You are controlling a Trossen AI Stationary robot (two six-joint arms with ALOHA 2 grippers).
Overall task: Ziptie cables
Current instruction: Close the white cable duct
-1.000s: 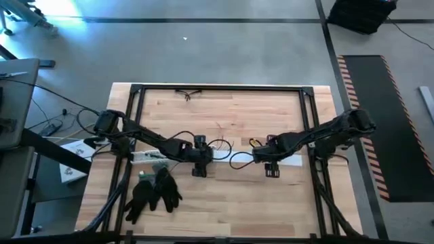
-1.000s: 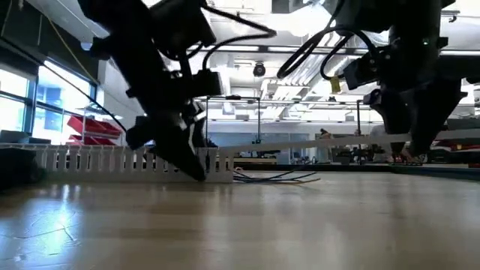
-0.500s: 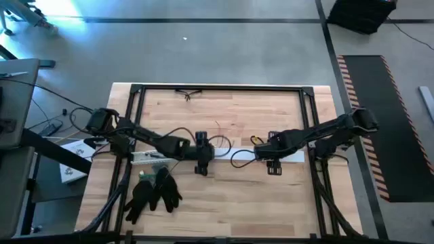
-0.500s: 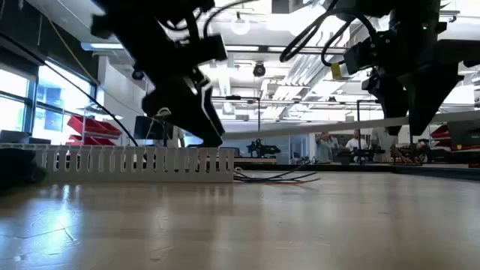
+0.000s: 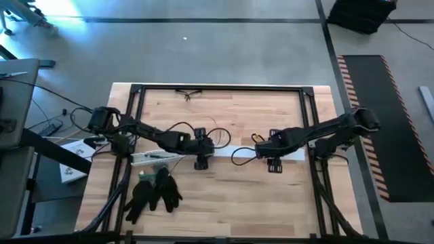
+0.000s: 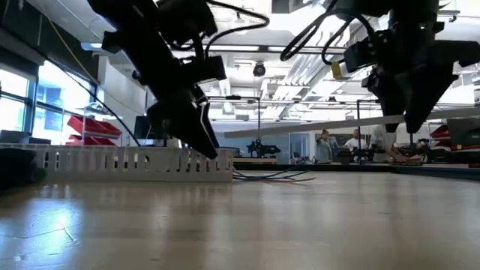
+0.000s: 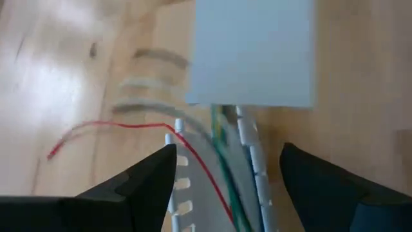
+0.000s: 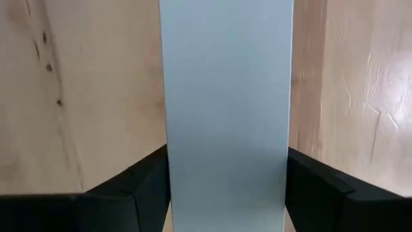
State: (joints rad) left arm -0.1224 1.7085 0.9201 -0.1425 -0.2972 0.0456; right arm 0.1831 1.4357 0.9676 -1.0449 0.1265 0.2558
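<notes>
wooden table (image 5: pixel 224 196) bears black gloves (image 5: pixel 152 193) beside slotted channel (image 6: pixel 135 161).

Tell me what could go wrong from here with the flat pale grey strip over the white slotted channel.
1. The thin red wire loops out of the white slotted plastic channel, away from the cables, so the flat pale grey strip might pinch it.
2. The right gripper holds the strip near one end, so the long free end may sag or twist.
3. The open left gripper straddles the channel close to the strip's end and may get bumped.
</notes>
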